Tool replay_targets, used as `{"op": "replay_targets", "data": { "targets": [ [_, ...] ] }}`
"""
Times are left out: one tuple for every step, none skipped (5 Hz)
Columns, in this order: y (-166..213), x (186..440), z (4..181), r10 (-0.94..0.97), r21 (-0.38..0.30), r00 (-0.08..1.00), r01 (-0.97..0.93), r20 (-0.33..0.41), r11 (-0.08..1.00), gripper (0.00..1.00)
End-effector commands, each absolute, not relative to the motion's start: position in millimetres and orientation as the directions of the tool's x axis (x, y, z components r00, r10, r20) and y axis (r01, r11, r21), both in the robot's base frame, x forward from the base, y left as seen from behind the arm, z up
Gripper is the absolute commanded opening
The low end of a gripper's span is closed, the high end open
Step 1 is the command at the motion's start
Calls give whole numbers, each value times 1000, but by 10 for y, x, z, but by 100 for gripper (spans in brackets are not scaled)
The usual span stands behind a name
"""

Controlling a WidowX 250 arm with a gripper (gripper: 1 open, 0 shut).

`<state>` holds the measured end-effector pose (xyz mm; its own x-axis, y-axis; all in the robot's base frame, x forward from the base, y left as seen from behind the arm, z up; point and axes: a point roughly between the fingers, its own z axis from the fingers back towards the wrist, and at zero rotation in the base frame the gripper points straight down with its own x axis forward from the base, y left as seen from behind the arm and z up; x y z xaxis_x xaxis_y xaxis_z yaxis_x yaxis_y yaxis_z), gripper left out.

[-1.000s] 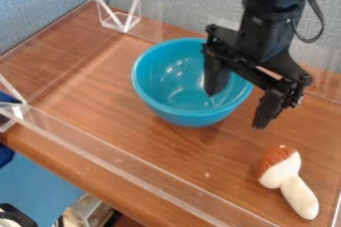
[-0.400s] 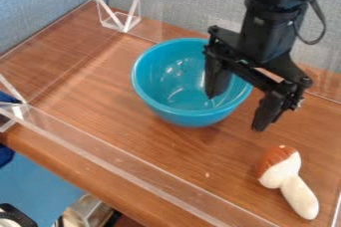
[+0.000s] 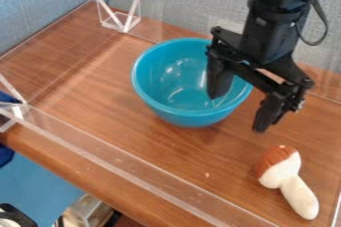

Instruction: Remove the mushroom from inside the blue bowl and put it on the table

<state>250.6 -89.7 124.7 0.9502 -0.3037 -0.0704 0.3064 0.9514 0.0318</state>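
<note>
The mushroom (image 3: 286, 178), with a reddish-brown cap and a cream stem, lies on its side on the brown wooden table (image 3: 107, 82) near the front right corner. The turquoise blue bowl (image 3: 170, 84) stands in the middle of the table and looks empty inside. My black gripper (image 3: 242, 100) hangs pointing down over the bowl's right rim, open, with one finger over the bowl's inside and the other outside it to the right. Nothing is between the fingers. The mushroom lies well below and to the right of the gripper.
Clear acrylic walls (image 3: 120, 161) run along the table's front and left edges, with a clear bracket (image 3: 118, 15) at the back left corner. A grey wall stands behind the table. A black cable (image 3: 317, 17) hangs beside the arm.
</note>
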Motion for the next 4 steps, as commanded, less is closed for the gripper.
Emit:
{"op": "replay_targets", "data": {
  "targets": [
    [-887,2593,1383,-298,28,954,299,-21,954,100],
    [-897,2583,1404,-302,29,953,303,-21,953,100],
    [-916,2562,1420,-303,30,953,304,-23,952,100],
    [-935,2549,1430,-307,31,951,308,-21,951,100]
  ]
}}
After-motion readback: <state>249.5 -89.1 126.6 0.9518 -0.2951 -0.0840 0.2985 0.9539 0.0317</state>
